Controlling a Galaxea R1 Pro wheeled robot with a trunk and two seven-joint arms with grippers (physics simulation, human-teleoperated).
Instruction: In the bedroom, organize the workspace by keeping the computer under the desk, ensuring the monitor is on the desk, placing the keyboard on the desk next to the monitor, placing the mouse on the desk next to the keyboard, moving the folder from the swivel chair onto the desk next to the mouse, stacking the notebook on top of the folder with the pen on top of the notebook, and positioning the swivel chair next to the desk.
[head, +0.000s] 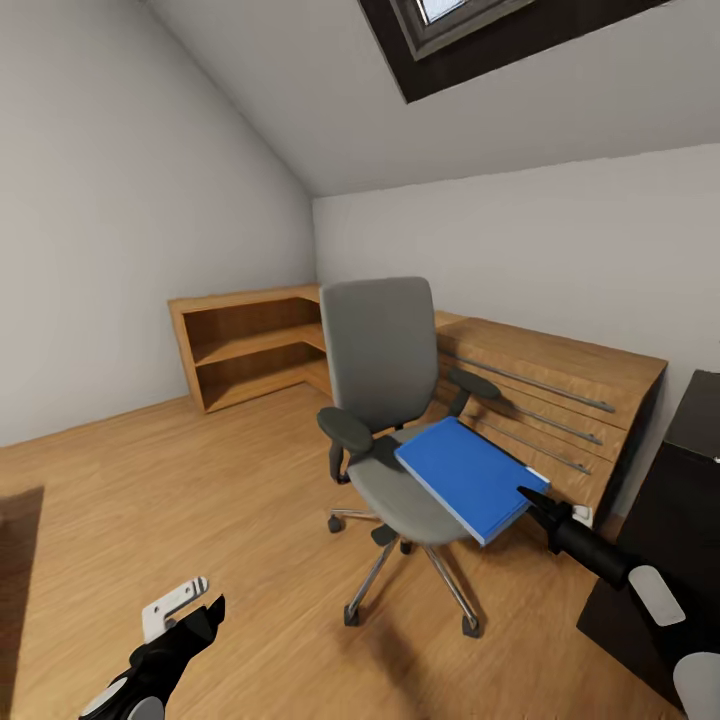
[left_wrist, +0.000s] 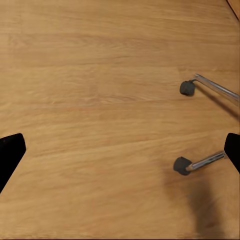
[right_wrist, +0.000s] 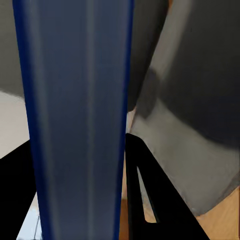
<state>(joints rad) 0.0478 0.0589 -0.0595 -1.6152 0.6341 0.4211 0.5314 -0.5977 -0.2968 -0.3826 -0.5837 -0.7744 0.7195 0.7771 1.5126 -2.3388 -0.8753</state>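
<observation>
Right gripper (head: 527, 497) pinches the blue folder (head: 468, 477) above the swivel chair (head: 385, 400) seat; next, carry it toward the desk.

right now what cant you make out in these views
- Right gripper, head view: its tips meet the blue folder edge; whether they are clamped is unclear.
- Right wrist view: the folder sits between the fingers, hiding contact.
- Dark furniture, head view: cut off by the edge.
- Swivel chair base, left wrist view: just two casters.
</observation>
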